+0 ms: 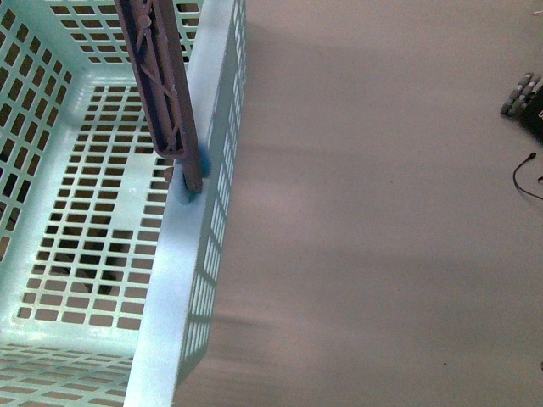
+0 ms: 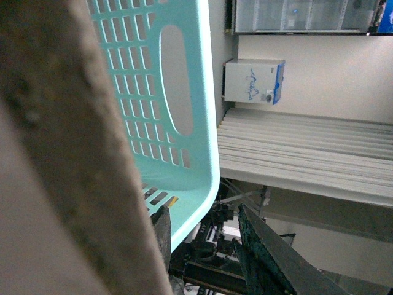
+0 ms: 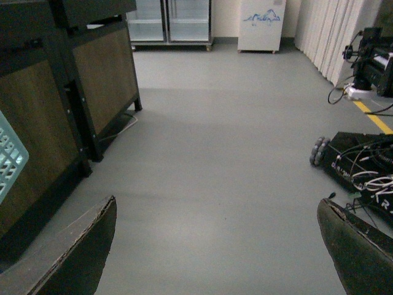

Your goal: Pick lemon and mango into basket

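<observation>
The pale turquoise basket (image 1: 182,280) fills the left of the front view, seen from above. Its slotted floor holds no fruit, and my left gripper's brown finger (image 1: 161,76) crosses its right rim. In the left wrist view the basket wall (image 2: 153,92) and a blurred brown edge (image 2: 61,153) sit very close. My left gripper (image 2: 206,246) is shut on the basket at its right rim. My right gripper (image 3: 218,246) is open over bare grey floor, with a basket corner (image 3: 9,163) at the picture's edge. The lemon and the mango are out of view.
A dark wooden cabinet (image 3: 73,92) stands beside the basket. A black wheeled base with loose cables (image 3: 362,166) sits on the floor opposite; its wheel (image 1: 519,93) and a cable (image 1: 526,174) show in the front view. A white cooler box (image 3: 261,21) stands far off.
</observation>
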`<state>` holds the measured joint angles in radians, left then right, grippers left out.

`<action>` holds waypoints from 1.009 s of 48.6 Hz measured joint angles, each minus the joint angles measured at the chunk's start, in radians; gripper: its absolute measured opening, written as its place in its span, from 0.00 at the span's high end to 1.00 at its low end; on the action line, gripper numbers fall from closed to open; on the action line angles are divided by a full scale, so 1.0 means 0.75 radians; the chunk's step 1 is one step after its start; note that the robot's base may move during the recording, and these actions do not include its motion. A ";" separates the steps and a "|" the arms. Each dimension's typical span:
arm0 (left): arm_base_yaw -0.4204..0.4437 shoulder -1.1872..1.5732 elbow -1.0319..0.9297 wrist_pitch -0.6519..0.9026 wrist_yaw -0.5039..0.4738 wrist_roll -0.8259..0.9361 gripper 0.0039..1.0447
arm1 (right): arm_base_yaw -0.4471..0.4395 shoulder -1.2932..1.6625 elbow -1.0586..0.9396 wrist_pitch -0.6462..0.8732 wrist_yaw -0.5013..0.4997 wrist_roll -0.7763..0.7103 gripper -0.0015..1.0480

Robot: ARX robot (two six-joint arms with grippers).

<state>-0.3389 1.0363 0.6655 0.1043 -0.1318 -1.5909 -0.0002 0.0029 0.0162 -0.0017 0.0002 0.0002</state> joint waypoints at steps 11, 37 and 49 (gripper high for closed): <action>0.000 0.000 0.000 0.000 0.000 0.000 0.70 | 0.000 0.000 0.000 0.000 0.001 0.000 0.08; 0.000 0.000 0.000 0.000 0.000 0.000 0.70 | 0.000 0.000 0.000 0.000 0.001 0.000 0.08; 0.000 0.000 0.000 0.000 0.000 0.001 0.70 | 0.000 0.000 0.000 0.000 0.001 0.000 0.08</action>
<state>-0.3389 1.0363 0.6655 0.1043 -0.1318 -1.5906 -0.0002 0.0029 0.0162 -0.0017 0.0006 0.0002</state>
